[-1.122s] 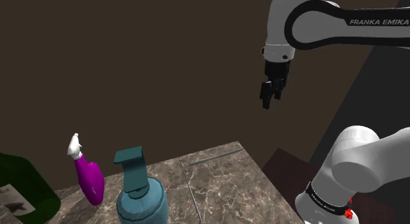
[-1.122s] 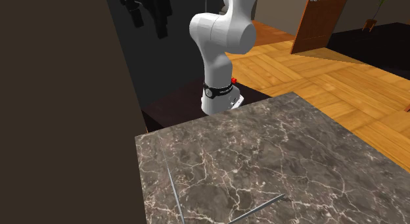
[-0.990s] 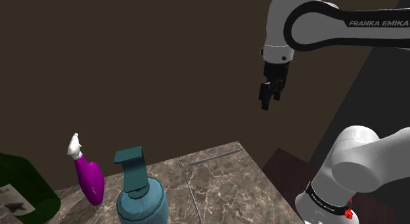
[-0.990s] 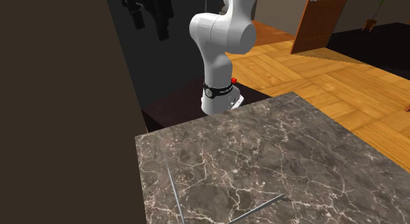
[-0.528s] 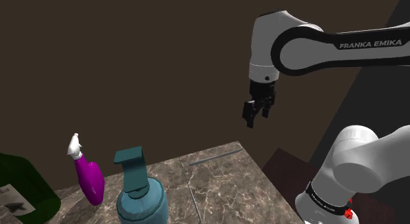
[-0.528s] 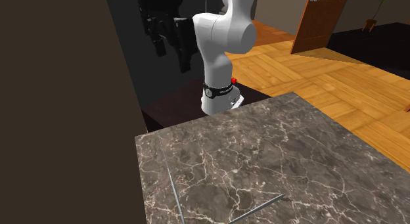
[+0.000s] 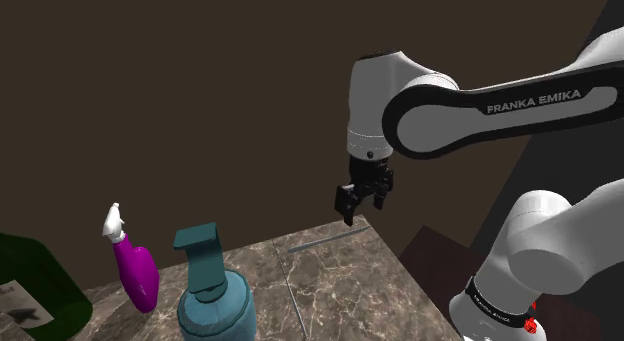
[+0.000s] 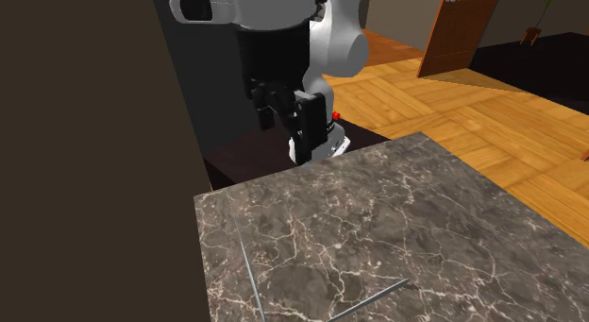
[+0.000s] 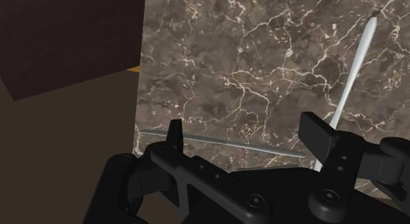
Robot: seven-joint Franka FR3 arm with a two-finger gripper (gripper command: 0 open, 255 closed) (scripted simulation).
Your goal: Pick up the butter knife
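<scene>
The butter knife (image 7: 330,237) is a thin grey strip lying flat on the dark marble counter (image 7: 350,289), along the edge by the brown wall. It also shows as the butter knife (image 8: 247,268) in the second exterior view. My gripper (image 7: 357,207) hangs open in the air just above the knife's end nearest the stand, at the counter's corner. The gripper (image 8: 286,122) touches nothing. In the wrist view the butter knife (image 9: 223,142) lies below and between the spread fingers of the gripper (image 9: 246,134), well apart from them.
A pale slender utensil (image 9: 348,91) lies across the counter, also seen as the utensil (image 8: 373,298). A teal pump bottle (image 7: 212,289), a magenta spray bottle (image 7: 135,271) and a dark green bottle (image 7: 35,294) stand toward the shoulder view's left. The brown wall (image 7: 200,109) rises right behind the knife.
The arm has swung down and toward the shoulder view's left, bringing the gripper from high up to just above the counter's corner. The fingers stayed open; the knife has not moved.
</scene>
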